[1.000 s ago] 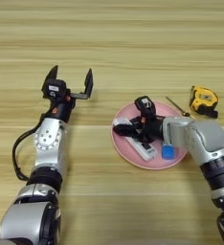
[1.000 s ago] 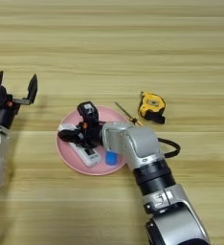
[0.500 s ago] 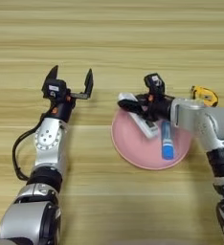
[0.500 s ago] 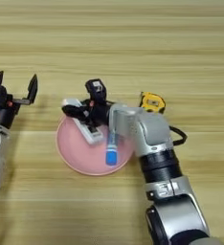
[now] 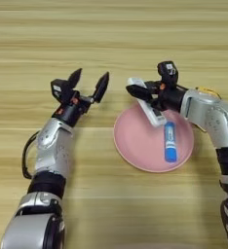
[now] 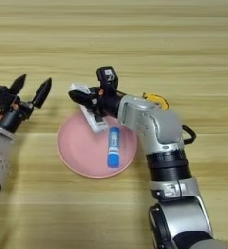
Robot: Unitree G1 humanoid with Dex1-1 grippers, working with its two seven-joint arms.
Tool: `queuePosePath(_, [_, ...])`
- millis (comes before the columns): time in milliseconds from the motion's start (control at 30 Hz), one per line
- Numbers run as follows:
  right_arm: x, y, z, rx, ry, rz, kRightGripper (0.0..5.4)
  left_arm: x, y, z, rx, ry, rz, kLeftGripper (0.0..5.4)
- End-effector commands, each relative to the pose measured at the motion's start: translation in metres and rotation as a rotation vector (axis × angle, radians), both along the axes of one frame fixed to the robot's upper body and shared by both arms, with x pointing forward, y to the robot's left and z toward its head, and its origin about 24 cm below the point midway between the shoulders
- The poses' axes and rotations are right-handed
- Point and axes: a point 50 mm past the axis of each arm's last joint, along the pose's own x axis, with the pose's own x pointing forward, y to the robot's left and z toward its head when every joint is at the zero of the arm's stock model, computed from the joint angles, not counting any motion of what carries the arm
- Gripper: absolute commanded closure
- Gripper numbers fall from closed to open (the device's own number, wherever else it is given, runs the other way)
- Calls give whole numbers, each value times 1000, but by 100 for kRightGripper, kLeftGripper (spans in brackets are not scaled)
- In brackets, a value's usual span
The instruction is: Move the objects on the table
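Tube first, nearest the robot: the blue tube (image 5: 170, 141) lies flat in the pink plate (image 5: 135, 151), toward the robot from the right tool, its long axis running near-to-far. Just beyond it, the right tool (image 5: 144, 95) hangs over the plate's far rim, clamped on the white remote (image 5: 146, 102). That remote sits slantwise, one end jutting past the tool away from the right arm and over the rim, the other end pointing down toward the tube's top, close to it; whether they touch I cannot tell.

Over to the left tool (image 5: 89, 83): well apart from the plate, raised above the worktop (image 5: 111, 34), fingers spread wide and gripping nothing.

Past the right forearm, a sliver of the yellow-black tape measure (image 6: 154, 99) peeks out on the worktop, mostly hidden by the arm.

My read: the remote is on its way out of the plate, and the next move is the left tool coming in to take it from the right one. Bare wood lies beyond and to the left of the right tool, between the two tools. The right arm is clearly the nearer one for the tube too, which lies back and to the right of its fingers. Risk: the remote's low end could brush the tube.
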Motion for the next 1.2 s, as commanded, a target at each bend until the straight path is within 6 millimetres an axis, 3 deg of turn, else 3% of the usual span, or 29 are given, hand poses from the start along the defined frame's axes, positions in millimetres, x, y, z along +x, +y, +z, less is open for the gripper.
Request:
queuePosePath(33, [2,1,20,29,-99,17,249,-15,-3,1,-41,13,-178,0])
queuePosePath(400, [-1,0,38,90,-202,61,249,-29,-5,2,-94,14,-378,0])
queuePosePath(633, [-16,4,53,178,-276,178,249,-33,-11,10,-87,-30,-457,0])
queuePosePath(1200, [-43,14,58,240,-366,370,249,-42,-34,40,-49,-116,-650,0])
